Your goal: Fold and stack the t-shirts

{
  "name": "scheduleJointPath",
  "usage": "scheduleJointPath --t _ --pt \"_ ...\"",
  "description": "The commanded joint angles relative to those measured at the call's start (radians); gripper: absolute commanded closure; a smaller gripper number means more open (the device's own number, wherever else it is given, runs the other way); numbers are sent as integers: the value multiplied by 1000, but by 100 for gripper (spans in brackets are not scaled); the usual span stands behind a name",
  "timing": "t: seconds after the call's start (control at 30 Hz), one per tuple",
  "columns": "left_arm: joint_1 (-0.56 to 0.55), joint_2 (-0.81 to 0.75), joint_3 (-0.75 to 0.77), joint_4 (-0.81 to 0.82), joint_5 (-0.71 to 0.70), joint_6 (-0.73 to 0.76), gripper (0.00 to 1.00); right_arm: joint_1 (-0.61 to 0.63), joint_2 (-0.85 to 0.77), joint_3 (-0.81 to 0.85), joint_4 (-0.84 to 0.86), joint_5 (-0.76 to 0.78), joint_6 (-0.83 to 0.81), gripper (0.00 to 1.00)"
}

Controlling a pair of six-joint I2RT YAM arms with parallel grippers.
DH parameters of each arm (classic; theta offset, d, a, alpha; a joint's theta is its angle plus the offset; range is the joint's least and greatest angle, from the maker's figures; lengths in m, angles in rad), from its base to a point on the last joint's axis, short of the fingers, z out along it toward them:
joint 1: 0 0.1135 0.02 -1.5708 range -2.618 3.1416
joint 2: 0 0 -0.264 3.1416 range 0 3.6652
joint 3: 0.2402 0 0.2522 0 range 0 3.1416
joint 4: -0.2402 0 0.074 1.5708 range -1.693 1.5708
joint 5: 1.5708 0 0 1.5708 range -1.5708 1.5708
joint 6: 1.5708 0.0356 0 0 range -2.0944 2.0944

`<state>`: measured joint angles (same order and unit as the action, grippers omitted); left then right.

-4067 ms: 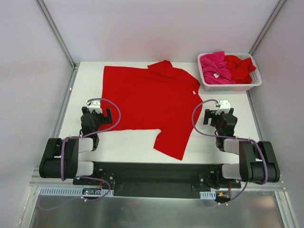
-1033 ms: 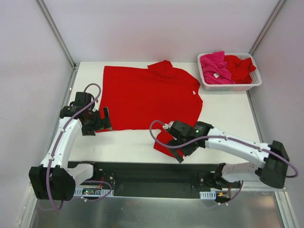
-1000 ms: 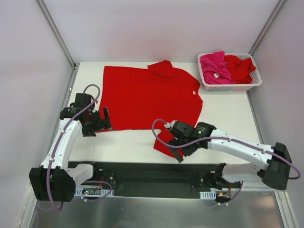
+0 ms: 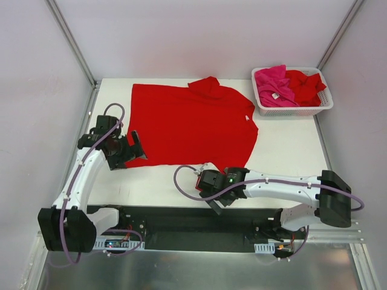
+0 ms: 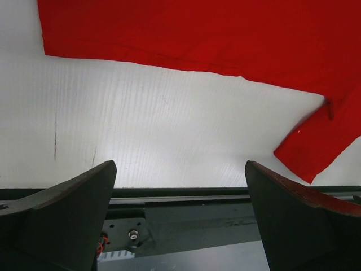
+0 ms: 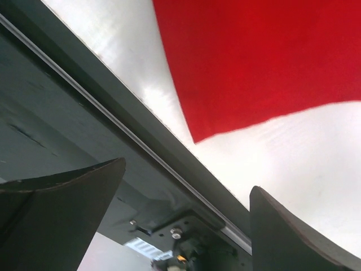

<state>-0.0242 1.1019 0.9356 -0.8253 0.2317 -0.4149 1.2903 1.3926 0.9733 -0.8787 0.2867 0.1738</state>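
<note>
Across the white table (image 4: 284, 151), 1 red t-shirt (image 4: 190, 124) lies spread flat, its near sleeve (image 6: 242, 62) pointing at the front edge. More t-shirts (image 4: 290, 84), red and 1 pink, are heaped in the basket (image 4: 293, 110) at far right. Left gripper (image 4: 134, 148): jaws wide, empty, at the hem's near corner. Right gripper (image 6: 186, 175): jaws wide, empty, just by the sleeve tip. Cloth looks light and limp, likely to drag and wrinkle (nothing stiff to push against). Best pinched at hem corner and sleeve edge, both layers together.
</note>
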Motion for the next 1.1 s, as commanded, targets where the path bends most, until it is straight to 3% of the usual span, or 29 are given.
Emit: scheduleJointPath --t 0.0,0.2,0.33,0.57,0.77,1.07 --pt "7 58 97 -75 -25 -7 1 0 -17 -38 -106 60 -60 1" --pt "7 107 189 -120 -17 47 1 10 -7 -24 -124 19 -79 2" --pt "7 131 235 -164 -9 65 1 12 86 5 -146 5 -92 2" --pt "7 139 255 -187 20 94 1 0 108 -30 10 -157 -126 5" --pt "7 133 250 -190 51 122 1 -40 82 -76 106 -202 -167 5" --pt "7 138 212 -186 21 153 1 -204 121 -47 109 -277 -241 7"
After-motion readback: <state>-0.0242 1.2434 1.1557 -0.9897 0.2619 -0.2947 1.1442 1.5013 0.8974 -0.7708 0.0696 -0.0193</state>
